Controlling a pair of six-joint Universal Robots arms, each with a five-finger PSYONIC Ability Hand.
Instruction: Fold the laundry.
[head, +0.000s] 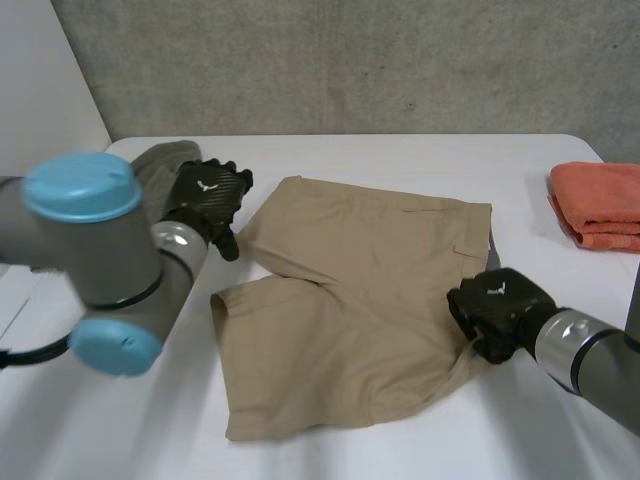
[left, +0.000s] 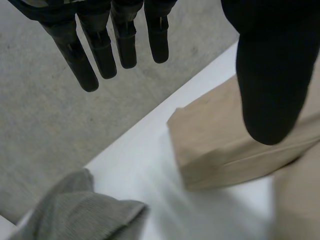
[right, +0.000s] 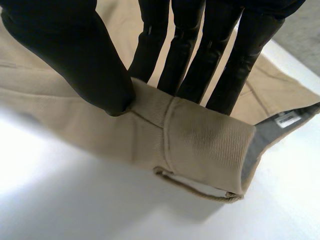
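Note:
Tan shorts (head: 350, 300) lie spread flat in the middle of the white table (head: 400, 155). My right hand (head: 497, 310) is at their right edge. In the right wrist view its thumb (right: 75, 55) and straight fingers pinch the raised waistband (right: 200, 142), belt loop hanging below. My left hand (head: 205, 195) hovers by the shorts' far left corner. Its fingers (left: 105, 45) are straight and spread from the thumb (left: 270, 75), holding nothing, with that corner of the shorts (left: 215, 150) lying beneath the thumb.
A grey-green garment (head: 160, 165) is bunched at the table's far left, just behind my left hand and below its fingers (left: 75, 210). A folded orange cloth (head: 600, 205) sits at the right edge. A concrete wall runs behind the table.

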